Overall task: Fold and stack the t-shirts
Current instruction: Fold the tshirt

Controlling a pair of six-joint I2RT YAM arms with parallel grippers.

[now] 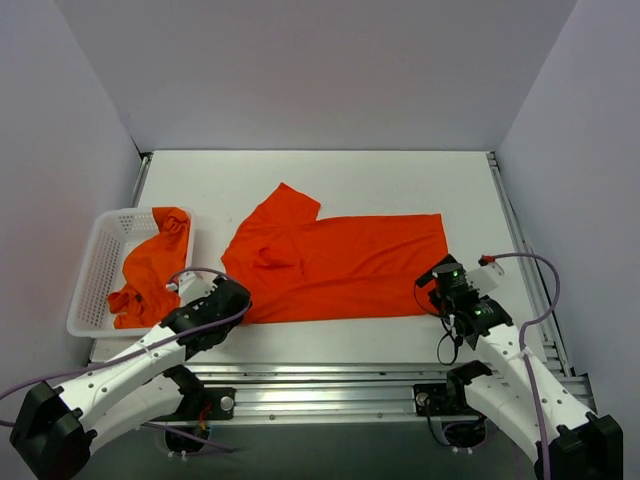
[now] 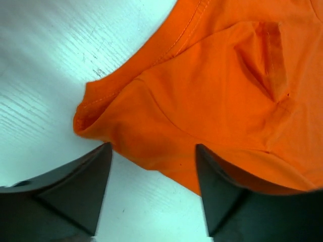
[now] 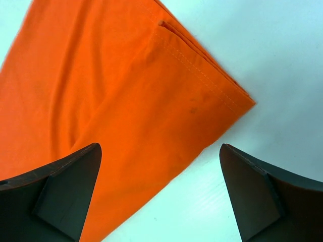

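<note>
Orange-red t-shirt (image 1: pixel 340 265) lies spread across the middle of the white table (image 1: pixel 400 180). The left gripper (image 1: pixel 228 298) is at its near left corner, jaws parted, holding nothing. The right gripper (image 1: pixel 447 278) is at the near right corner, spread wide and empty. A second t-shirt (image 1: pixel 150 270) is heaped in the white basket (image 1: pixel 92 270), far left.

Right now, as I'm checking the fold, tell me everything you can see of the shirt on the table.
The shirt is plain orange-red thin cloth with stitched hems, lying flat on the white table, folded lengthwise, one sleeve pointing away. The left pincer and right pincer hang open at its near corners.
</note>
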